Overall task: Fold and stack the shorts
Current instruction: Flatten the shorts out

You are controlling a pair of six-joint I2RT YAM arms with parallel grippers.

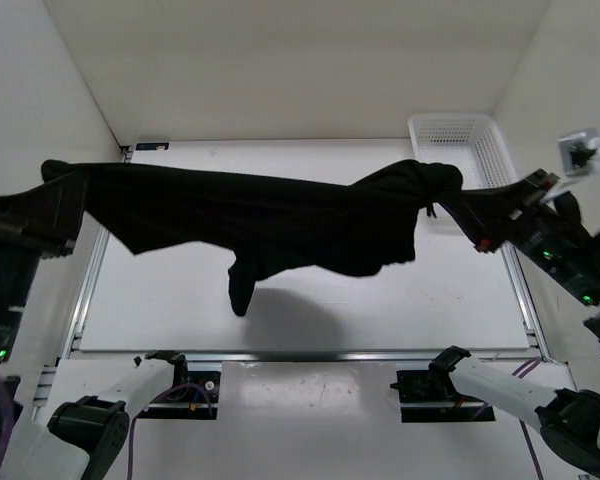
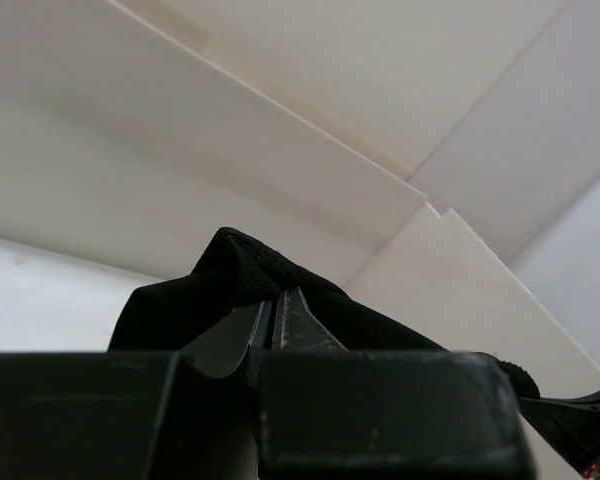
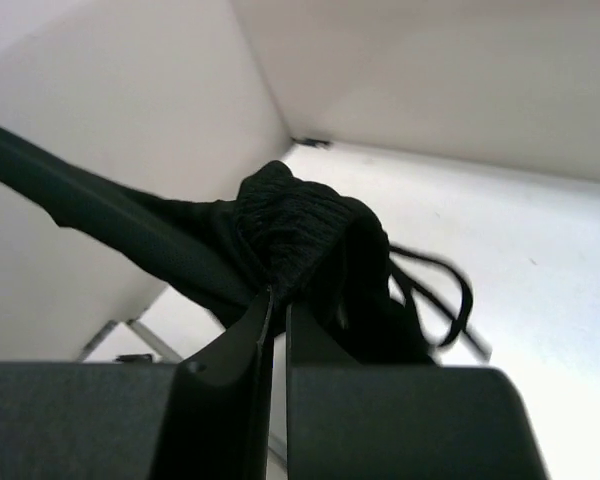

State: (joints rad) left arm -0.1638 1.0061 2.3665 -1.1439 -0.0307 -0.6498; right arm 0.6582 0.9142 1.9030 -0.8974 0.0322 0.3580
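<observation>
The left claw (image 1: 75, 195), at the left edge of the top view, is pressed together on one end of the shorts (image 1: 270, 215). My left wrist view shows black fabric bunched over its closed tips. The right claw (image 1: 462, 205), at the right of the frame, is pinching the opposite end. In the right wrist view, ribbed cloth is wadded at its tips and the drawstring (image 3: 445, 290) loops to the right. I read the shorts as stretched between both claws across mid-frame, above the table (image 1: 180, 310), with one part sagging at centre over its shadow. The basket (image 1: 458, 128) sits at upper right.
</observation>
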